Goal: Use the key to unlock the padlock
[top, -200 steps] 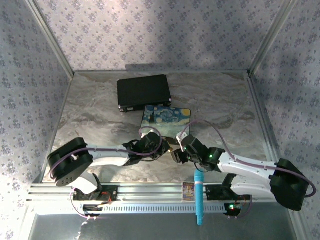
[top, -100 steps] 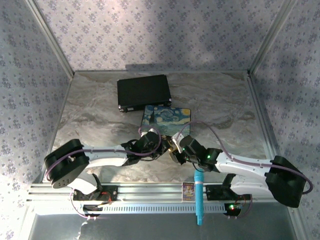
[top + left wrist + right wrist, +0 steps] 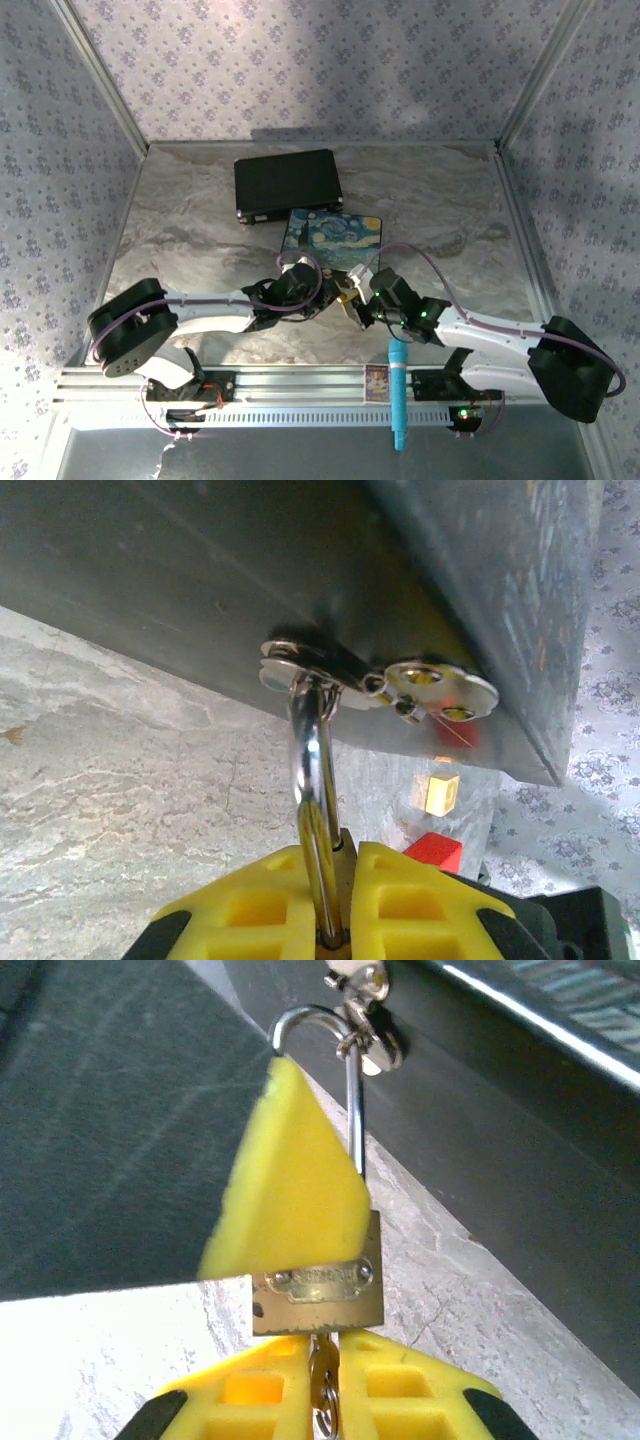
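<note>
The small brass padlock hangs by its silver shackle from the metal hasp on the painted box. My left gripper is shut on the padlock's body, and one of its yellow fingers covers the upper part of the brass face. The key, a metal blade with a small ring, stands upright under the padlock with its tip in the bottom of the body. My right gripper is around it, not yet shut. Both grippers meet at the padlock by the box's near edge.
A black case lies behind the painted box. A small red block and a yellowish cube sit on the marble table beyond the padlock. A blue cylinder stands on the front rail between the arm bases.
The right arm's wrist has shifted slightly by the padlock, first toward the left, then back to the right. The left arm has hardly moved and still holds the padlock.
</note>
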{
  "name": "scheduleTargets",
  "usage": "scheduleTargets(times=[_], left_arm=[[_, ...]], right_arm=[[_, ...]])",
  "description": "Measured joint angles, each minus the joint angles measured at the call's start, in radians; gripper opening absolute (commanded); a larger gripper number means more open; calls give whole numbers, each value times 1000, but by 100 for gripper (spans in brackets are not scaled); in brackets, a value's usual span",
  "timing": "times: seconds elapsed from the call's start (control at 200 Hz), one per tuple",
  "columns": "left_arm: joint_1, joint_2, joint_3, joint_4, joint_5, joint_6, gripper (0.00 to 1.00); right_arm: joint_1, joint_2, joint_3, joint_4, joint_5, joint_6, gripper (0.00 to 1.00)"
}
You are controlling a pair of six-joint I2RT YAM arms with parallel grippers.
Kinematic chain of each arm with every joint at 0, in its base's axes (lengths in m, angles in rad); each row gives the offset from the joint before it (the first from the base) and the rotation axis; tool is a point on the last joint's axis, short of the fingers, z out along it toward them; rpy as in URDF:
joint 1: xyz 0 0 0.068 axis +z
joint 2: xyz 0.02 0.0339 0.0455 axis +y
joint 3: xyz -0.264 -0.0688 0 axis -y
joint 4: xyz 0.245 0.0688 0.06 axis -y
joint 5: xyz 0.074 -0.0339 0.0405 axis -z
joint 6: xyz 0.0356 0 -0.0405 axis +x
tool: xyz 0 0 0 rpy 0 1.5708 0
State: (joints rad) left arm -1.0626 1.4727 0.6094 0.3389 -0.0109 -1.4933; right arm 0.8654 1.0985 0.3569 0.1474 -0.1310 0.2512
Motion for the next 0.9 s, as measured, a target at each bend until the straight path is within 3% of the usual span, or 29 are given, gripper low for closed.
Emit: scheduleTargets(times=[0.315,0.485,0.705,0.9], left_arm=[[-10,-2,-30,56,7,0,0],[-11,-17,-44,80,2,-1,0],[-11,-45,-64,84,-4,-1,0],[-15,-46,-95,77,-3,0,0]], right_arm=[[-161,0,-69,113,-306,102,10],[-235,18,-70,132,-407,164,21],[-275,18,-73,130,-450,216,36],[-285,11,-85,113,-425,258,43]])
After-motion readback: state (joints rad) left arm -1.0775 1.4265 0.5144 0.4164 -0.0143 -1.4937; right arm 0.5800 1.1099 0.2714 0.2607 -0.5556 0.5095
